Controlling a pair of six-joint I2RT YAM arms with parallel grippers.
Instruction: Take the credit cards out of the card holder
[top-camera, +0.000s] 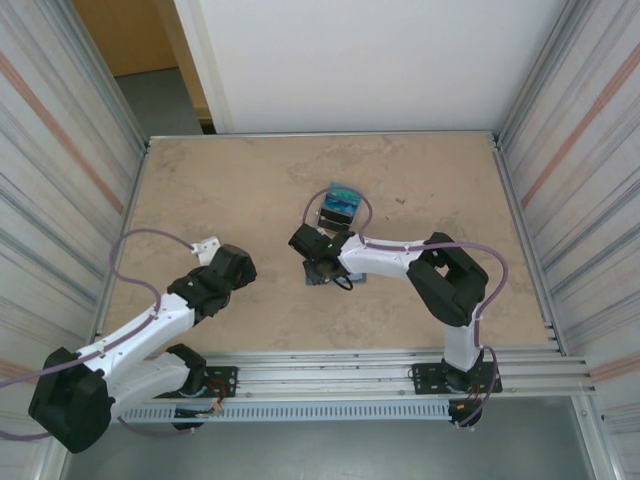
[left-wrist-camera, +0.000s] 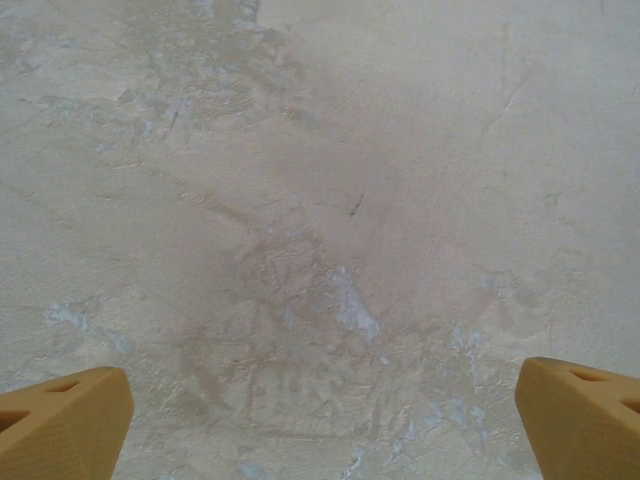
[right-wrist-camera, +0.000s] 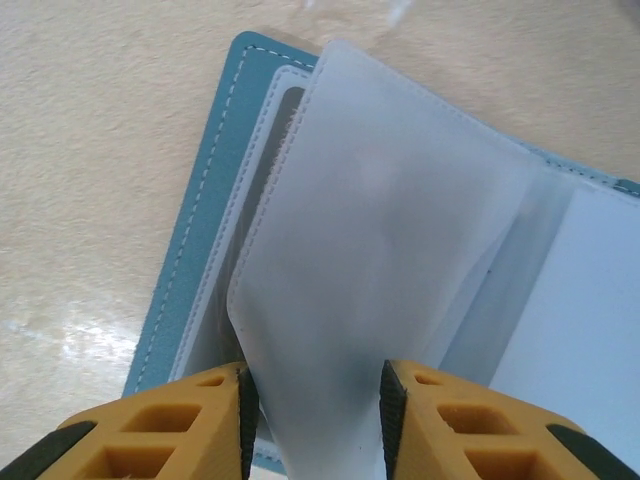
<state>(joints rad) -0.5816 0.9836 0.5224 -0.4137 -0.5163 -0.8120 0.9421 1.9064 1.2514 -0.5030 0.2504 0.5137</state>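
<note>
Right gripper is down on the card holder, which lies open on the table near its middle. From the wrist camera, both orange fingers are part open around the lower part of a clear sleeve. That sleeve is lifted off the teal, white-stitched cover, and a pale page shows at 3 o'clock.

From above, the right arm reaches in from 4 o'clock and its gripper sits over the holder. Straight up at 12 o'clock from it, just beside, stands a small dark tray with teal credit cards in it.

Left gripper is off at 9 o'clock, well apart. Its wrist camera has the gripper spread wide over bare table, nothing between the fingers.
</note>
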